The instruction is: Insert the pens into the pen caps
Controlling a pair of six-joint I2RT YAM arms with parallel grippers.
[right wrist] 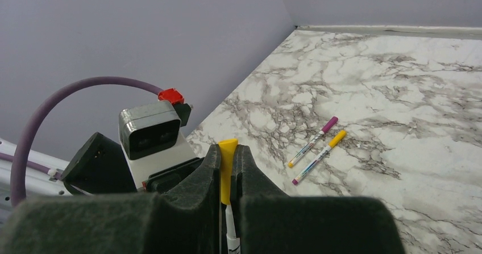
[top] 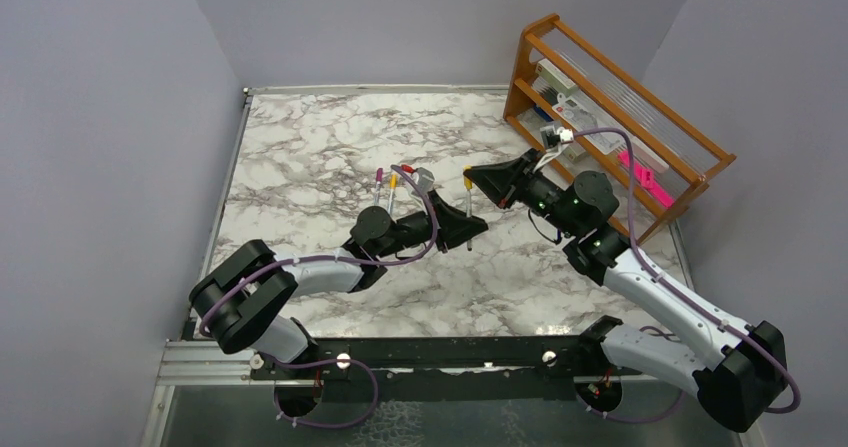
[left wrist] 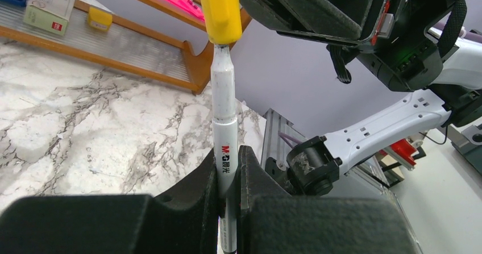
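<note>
Left gripper [left wrist: 229,163] fills the foreground of its wrist view, clamped on the lower barrel of one pen [left wrist: 224,112], just under the printed logo. This pen is the reference for everything below.

- Pen: held off the table [top: 300,147], roughly upright in the wrist view, with its narrow neck pointing away from the left gripper.
- Yellow cap [left wrist: 220,9]: sits on the pen's far end, in line with the barrel. The neck shows bare below the cap's rim, so the cap is probably not pushed fully home. I can't confirm this, because the seat is hidden.
- Right gripper [right wrist: 228,163]: directly beyond the pen and pinched tight on the yellow cap, which shows as a wedge between its fingers.
- Two other pens [right wrist: 311,144]: lie side by side on the marble, left of the held pen and apart from it. One has a magenta end cap, the other a yellow one.
- Wooden rack [top: 600,97]: furthest back, beyond and right of the pen, with a pink object [top: 645,177] on it.

Risks from here:
- If the push is off-axis, the cap could bind on the neck or the pen could be levered out of the left grip.
- The right fingers hold little of the cap, so it could slip back instead of seating.
- If either gripper lets go before the cap seats, the cap or the pen could fall.
</note>
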